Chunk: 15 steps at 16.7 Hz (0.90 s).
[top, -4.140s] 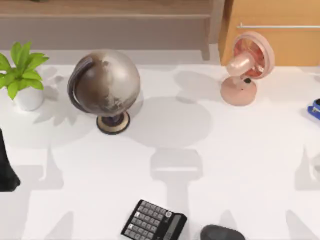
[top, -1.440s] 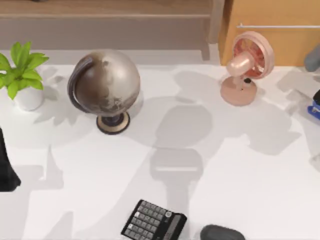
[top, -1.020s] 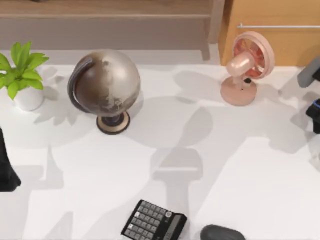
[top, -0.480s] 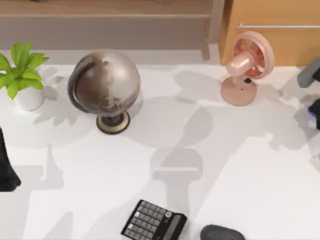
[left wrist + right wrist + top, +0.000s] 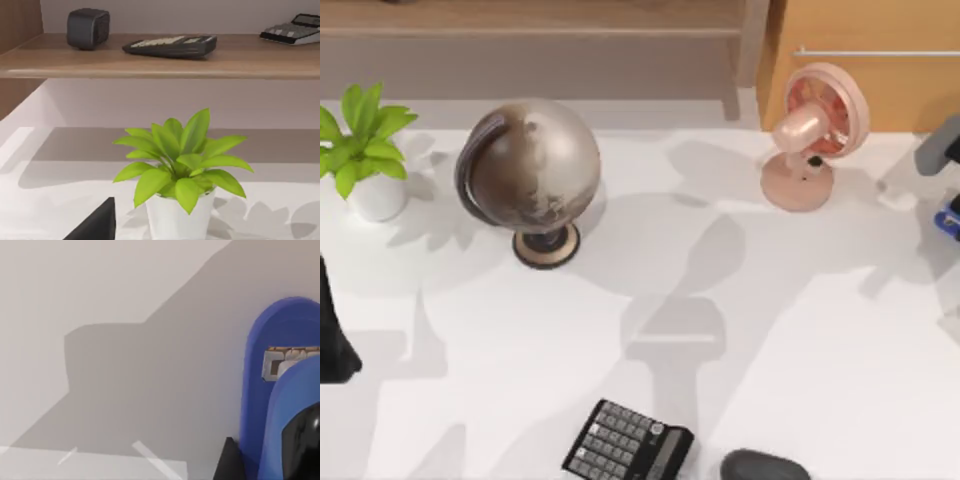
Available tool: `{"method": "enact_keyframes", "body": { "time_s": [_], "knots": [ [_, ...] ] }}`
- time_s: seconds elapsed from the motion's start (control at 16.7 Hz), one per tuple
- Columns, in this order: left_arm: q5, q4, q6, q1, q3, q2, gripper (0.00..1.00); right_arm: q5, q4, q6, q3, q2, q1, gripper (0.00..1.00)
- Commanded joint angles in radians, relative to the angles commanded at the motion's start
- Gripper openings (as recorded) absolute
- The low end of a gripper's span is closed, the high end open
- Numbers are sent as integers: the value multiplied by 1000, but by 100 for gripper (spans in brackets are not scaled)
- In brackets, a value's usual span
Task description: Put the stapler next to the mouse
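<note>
The stapler (image 5: 949,221) is sitting at the far right edge of the counter (image 5: 800,330), well apart from the mouse (image 5: 764,466), which is lying at the near edge just beside the calculator (image 5: 627,442). The right hand (image 5: 950,195) is positioned at the stapler; whether it is open or closed, I cannot tell. In the right wrist view the stapler (image 5: 280,390) is showing close up. The left arm (image 5: 332,335) is resting parked at the left edge, near the plant (image 5: 362,150).
</note>
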Motion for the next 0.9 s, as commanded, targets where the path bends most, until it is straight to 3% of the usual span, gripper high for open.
{"method": "enact_keyframes", "body": {
  "time_s": [0.9],
  "knots": [
    [0,0,0,0,0,0,100,0,-87,-1,53,-32,1,0]
  ]
}}
